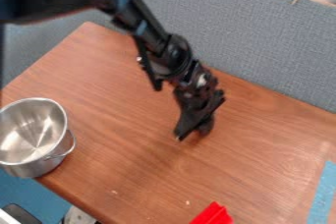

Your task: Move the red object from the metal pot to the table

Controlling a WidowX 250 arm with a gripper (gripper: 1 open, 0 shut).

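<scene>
The broad reddish-brown wood-grain worktop (92,81) fills most of the view, backed by a grey-blue fabric wall panel (262,41). My black jointed arm (164,46) reaches down across it from the upper left. At the left edge stands the round shiny steel pot (33,138), which looks empty inside. My fingers (188,132) are slightly apart and hold nothing, their tips pointing down close to the wood near the middle. The bright red flat bar (210,213) lies on the worktop at the bottom edge, well apart from the pot and partly cut off.
</scene>
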